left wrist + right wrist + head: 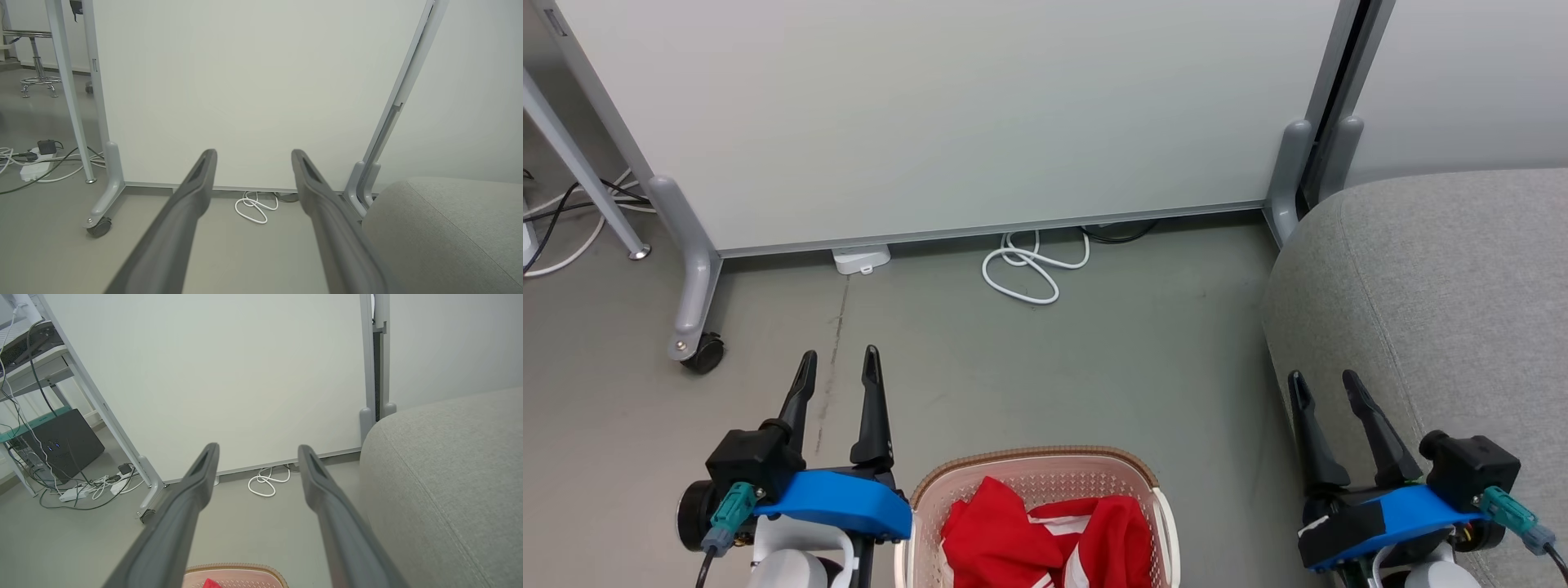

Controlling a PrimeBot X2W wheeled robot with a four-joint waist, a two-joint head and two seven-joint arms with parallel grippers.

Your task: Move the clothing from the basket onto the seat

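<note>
Red clothing (1045, 539) in basket (1036, 461): between left end effector (840, 359) and right end effector (1323, 377), both released and empty, nearer the left; seat (1445, 286) beside the right.

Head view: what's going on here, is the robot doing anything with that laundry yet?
Nothing is being handled at this moment. The red clothing lies bunched in the basket, which sits on the floor directly in front of the robot. The left gripper and the right gripper are both open and empty, one on either side of the basket, fingers pointing forward. The grey seat is to the robot's right, with no garment on the part in view. The transfer looks not yet begun.
</note>
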